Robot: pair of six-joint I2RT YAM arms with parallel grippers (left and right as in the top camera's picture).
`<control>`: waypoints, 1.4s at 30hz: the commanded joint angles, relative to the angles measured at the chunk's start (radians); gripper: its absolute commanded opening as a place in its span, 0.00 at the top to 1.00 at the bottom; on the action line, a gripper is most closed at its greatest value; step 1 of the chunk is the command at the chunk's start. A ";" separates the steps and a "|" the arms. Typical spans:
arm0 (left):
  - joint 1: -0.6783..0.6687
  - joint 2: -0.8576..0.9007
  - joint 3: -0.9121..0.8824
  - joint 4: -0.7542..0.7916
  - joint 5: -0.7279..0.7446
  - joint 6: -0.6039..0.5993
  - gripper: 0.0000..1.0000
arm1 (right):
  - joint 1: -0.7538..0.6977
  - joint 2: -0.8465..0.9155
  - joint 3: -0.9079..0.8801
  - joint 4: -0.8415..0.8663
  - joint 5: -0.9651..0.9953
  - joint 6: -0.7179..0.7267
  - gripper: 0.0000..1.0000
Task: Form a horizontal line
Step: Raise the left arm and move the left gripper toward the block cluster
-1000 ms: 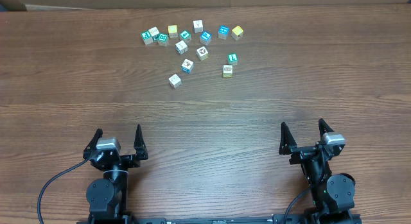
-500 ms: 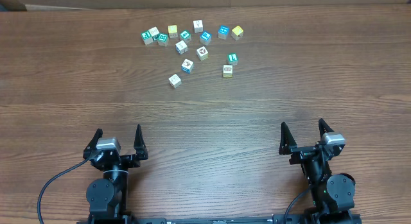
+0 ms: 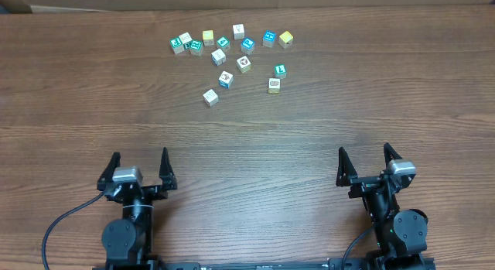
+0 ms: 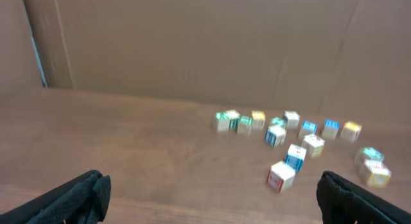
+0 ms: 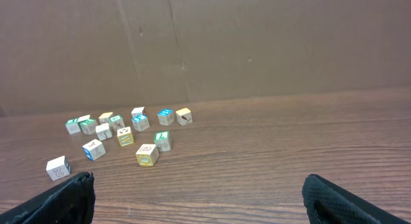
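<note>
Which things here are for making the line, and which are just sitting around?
For the job: the little blocks, the left gripper, the right gripper; both are open and far from the blocks.
Just there: the wooden table, the cardboard wall behind it, the black cable.

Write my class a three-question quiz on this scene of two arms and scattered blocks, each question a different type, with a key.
1. True or false: the blocks already lie in one straight horizontal line.
2. Multiple choice: the left gripper and the right gripper are A) both open and empty; B) both shut; C) each shut on a block.
3. Fill the gap: on the table, the blocks sit at the ___ side from the grippers.
Key: 1 false, they are scattered. 2 A. 3 far.
</note>
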 commanded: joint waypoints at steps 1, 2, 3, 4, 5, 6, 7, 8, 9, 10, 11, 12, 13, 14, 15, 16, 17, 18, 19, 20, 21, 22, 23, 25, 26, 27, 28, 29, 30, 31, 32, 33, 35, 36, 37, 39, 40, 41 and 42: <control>0.008 -0.010 0.061 0.025 0.013 0.022 0.00 | -0.005 -0.011 -0.011 0.004 -0.002 -0.001 0.00; 0.008 -0.010 0.088 0.022 0.013 0.022 0.00 | -0.005 -0.011 -0.011 0.004 -0.002 -0.001 0.00; 0.007 -0.010 0.123 0.013 0.013 0.022 0.00 | -0.005 -0.011 -0.011 0.004 -0.002 -0.001 0.00; 0.006 -0.010 0.156 0.003 0.016 0.023 0.00 | -0.005 -0.011 -0.011 0.004 -0.002 -0.001 0.00; 0.006 -0.010 0.196 -0.010 0.024 0.023 0.00 | -0.005 -0.011 -0.011 0.004 -0.002 -0.001 0.00; 0.006 -0.010 0.236 -0.019 0.036 0.023 0.00 | -0.005 -0.012 -0.011 0.004 -0.002 -0.001 0.00; 0.006 -0.010 0.277 -0.023 0.042 0.023 0.00 | -0.005 -0.011 -0.011 0.004 -0.002 -0.001 0.00; 0.006 -0.010 0.304 -0.026 0.047 0.023 0.00 | -0.005 -0.011 -0.011 0.004 -0.002 -0.001 0.00; 0.006 -0.009 0.345 -0.031 0.056 0.023 0.00 | -0.005 -0.011 -0.011 0.004 -0.002 -0.001 0.00; 0.006 -0.007 0.386 -0.038 0.065 0.023 0.00 | -0.005 -0.011 -0.011 0.004 -0.002 -0.001 0.00; 0.006 -0.002 0.423 -0.050 0.069 0.023 0.00 | -0.005 -0.011 -0.011 0.004 -0.002 -0.001 0.00; 0.006 0.010 0.470 -0.067 0.074 0.023 0.00 | -0.005 -0.011 -0.011 0.004 -0.002 -0.001 0.00; 0.006 0.024 0.511 -0.085 0.084 0.023 0.00 | -0.005 -0.011 -0.011 0.004 -0.002 -0.001 0.00; 0.006 0.047 0.559 -0.106 0.091 0.023 0.00 | -0.005 -0.011 -0.011 0.004 -0.002 -0.001 0.00; 0.006 0.072 0.602 -0.126 0.095 0.023 0.00 | -0.005 -0.011 -0.011 0.004 -0.002 -0.001 0.00; 0.006 0.106 0.655 -0.153 0.099 0.023 0.00 | -0.005 -0.011 -0.011 0.004 -0.002 -0.001 0.00; 0.006 0.139 0.702 -0.178 0.100 0.023 0.00 | -0.005 -0.012 -0.011 0.004 -0.002 -0.001 0.00; 0.006 0.182 0.760 -0.212 0.108 0.025 0.00 | -0.005 -0.011 -0.011 0.004 -0.002 -0.001 0.00; 0.006 0.229 0.820 -0.250 0.123 0.038 0.00 | -0.005 -0.011 -0.011 0.004 -0.002 -0.001 0.00; 0.006 0.271 0.874 -0.284 0.144 0.053 0.00 | -0.005 -0.011 -0.011 0.004 -0.002 -0.001 0.00; 0.006 0.322 0.937 -0.327 0.165 0.069 0.00 | -0.005 -0.011 -0.011 0.004 -0.002 -0.001 0.00; 0.006 0.370 0.995 -0.369 0.177 0.079 0.00 | -0.005 -0.011 -0.011 0.004 -0.002 -0.001 0.00; 0.006 0.425 1.060 -0.420 0.190 0.090 0.00 | -0.005 -0.011 -0.011 0.004 -0.002 -0.001 0.00; 0.006 0.534 1.185 -0.525 0.205 0.102 0.00 | -0.005 -0.011 -0.011 0.004 -0.002 -0.001 0.00; 0.006 0.594 1.252 -0.585 0.217 0.112 0.00 | -0.005 -0.011 -0.011 0.004 -0.002 -0.001 0.00; 0.006 0.645 1.310 -0.638 0.228 0.122 0.00 | -0.005 -0.011 -0.011 0.004 -0.002 -0.001 0.00; 0.006 0.703 1.377 -0.698 0.237 0.127 0.00 | -0.005 -0.011 -0.011 0.004 -0.002 -0.001 0.00; 0.006 0.752 1.433 -0.748 0.244 0.127 0.00 | -0.005 -0.011 -0.011 0.004 -0.002 -0.001 0.00; 0.006 0.808 1.498 -0.803 0.251 0.127 0.00 | -0.005 -0.011 -0.011 0.004 -0.002 -0.001 0.00; 0.006 0.855 1.552 -0.845 0.256 0.127 0.00 | -0.005 -0.011 -0.011 0.004 -0.002 -0.001 0.00; 0.006 0.908 1.612 -0.887 0.256 0.128 0.00 | -0.005 -0.011 -0.011 0.004 -0.002 -0.001 0.00; 0.006 0.952 1.661 -0.922 0.256 0.131 0.00 | -0.005 -0.011 -0.011 0.004 -0.002 -0.001 0.00; 0.006 1.057 1.775 -1.007 0.280 0.170 0.00 | -0.005 -0.011 -0.011 0.004 -0.002 -0.001 0.00; 0.006 1.107 1.830 -1.052 0.290 0.173 0.00 | -0.005 -0.011 -0.011 0.004 -0.002 -0.001 0.00; 0.006 1.157 1.886 -1.099 0.299 0.173 0.01 | -0.005 -0.011 -0.011 0.004 -0.002 -0.001 0.00; 0.006 1.244 1.974 -1.180 0.301 0.173 0.00 | -0.005 -0.011 -0.011 0.004 -0.002 -0.001 0.00; 0.006 1.293 2.019 -1.224 0.301 0.172 0.00 | -0.005 -0.011 -0.011 0.004 -0.002 -0.001 0.00; 0.006 1.332 2.052 -1.258 0.300 0.172 0.00 | -0.005 -0.011 -0.011 0.004 -0.002 -0.001 0.00; 0.006 1.374 2.082 -1.286 0.301 0.171 0.00 | -0.005 -0.011 -0.011 0.004 -0.002 -0.001 0.00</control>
